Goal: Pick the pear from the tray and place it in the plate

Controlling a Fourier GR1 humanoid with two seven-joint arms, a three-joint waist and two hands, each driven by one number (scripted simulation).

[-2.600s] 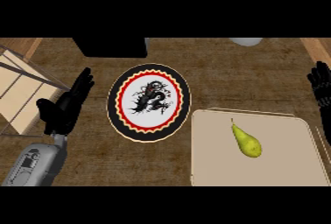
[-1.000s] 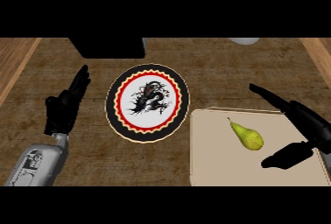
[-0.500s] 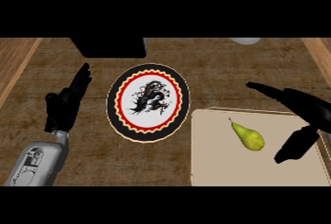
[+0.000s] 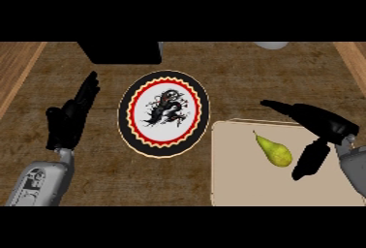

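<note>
Since earlier: right hand (image 4: pixel 323 133) has closed in beside pear (image 4: pixel 274 150), fingers spread, not touching | Step: reach, grasp pending | Pear lies on tray (image 4: pixel 236 189) | Next: curl round pear, lift over tray edge | Left hand (image 4: pixel 69 118) rests open | Plate (image 4: pixel 163 112) beyond, counter (image 4: pixel 236 82) open between.

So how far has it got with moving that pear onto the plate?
Nothing is finished. The yellow-green pear lies on the beige tray; the round black-rimmed plate with a red zigzag ring holds nothing. In hand: the right hand is spread open beside the pear, fingers above it and thumb to its right, not touching. The left hand rests open left of the plate. Grasping, lifting and placing remain.
</note>
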